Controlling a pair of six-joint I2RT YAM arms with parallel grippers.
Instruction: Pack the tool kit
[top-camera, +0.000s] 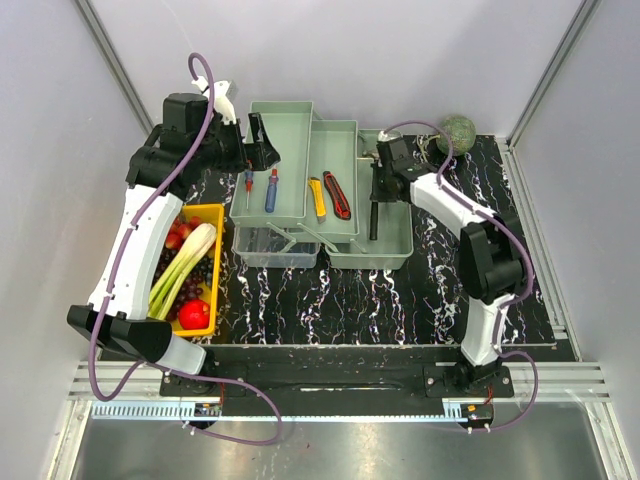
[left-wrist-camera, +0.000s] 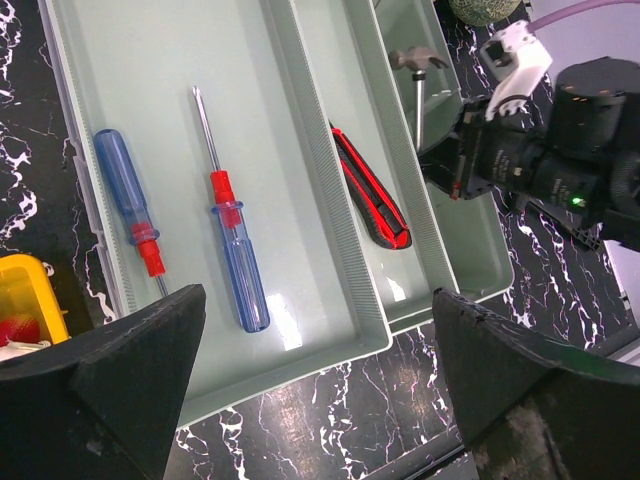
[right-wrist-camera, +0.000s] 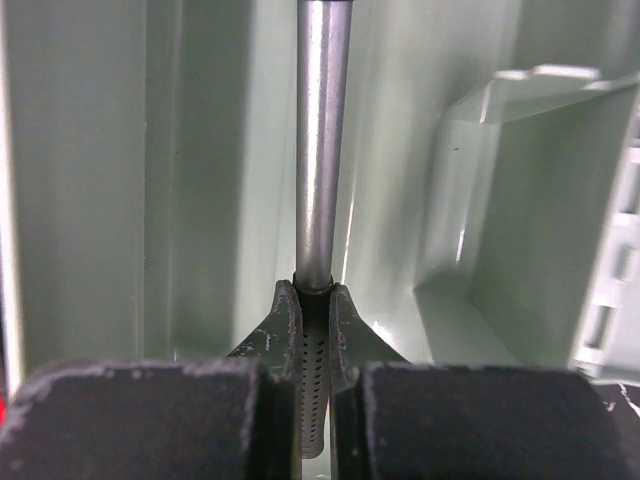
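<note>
The tool kit's pale green toolbox (top-camera: 390, 250) stands unfolded on the black marble table, its translucent lid (top-camera: 275, 250) in front. Two blue-handled screwdrivers (left-wrist-camera: 235, 260) lie in the left fold-out tray (top-camera: 285, 120). A yellow knife (top-camera: 317, 196) and a red-black knife (left-wrist-camera: 372, 190) lie in the middle tray. My left gripper (left-wrist-camera: 315, 310) hangs open over the left tray's corner, holding nothing. My right gripper (right-wrist-camera: 314, 310) is shut on the hammer (right-wrist-camera: 322, 140) where the steel shaft meets the black grip, inside the box's right compartment. The hammer's head (left-wrist-camera: 418, 60) points to the far side.
A yellow tray (top-camera: 205, 208) with celery, grapes and red fruit sits left of the toolbox under my left arm. A round green melon (top-camera: 459, 132) rests at the far right corner. Grey walls close in the table on three sides.
</note>
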